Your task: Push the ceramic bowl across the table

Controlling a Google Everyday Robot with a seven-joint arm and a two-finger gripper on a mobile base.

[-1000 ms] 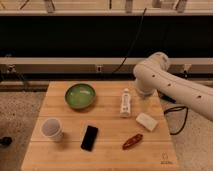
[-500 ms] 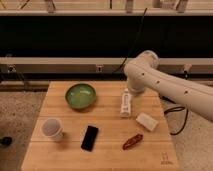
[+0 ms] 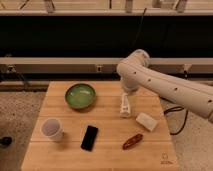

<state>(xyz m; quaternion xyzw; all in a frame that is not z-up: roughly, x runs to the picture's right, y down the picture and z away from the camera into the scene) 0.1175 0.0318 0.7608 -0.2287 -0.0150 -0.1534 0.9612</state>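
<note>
One gap mattered here: the ceramic bowl [image 3: 80,95] sat on the table [image 3: 107,155] well left of the white bottle [image 3: 125,106], the gripper [image 3: 128,91] hung just above that bottle, open or closed, couldn't tell.

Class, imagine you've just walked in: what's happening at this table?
A robot arm reaches over the table from the right, its gripper hanging near the back edge, just above a white bottle. The green ceramic bowl sits back left, apart from the gripper, not yet pushed. A white cup, a black phone and a white block lie nearer the front.
</note>
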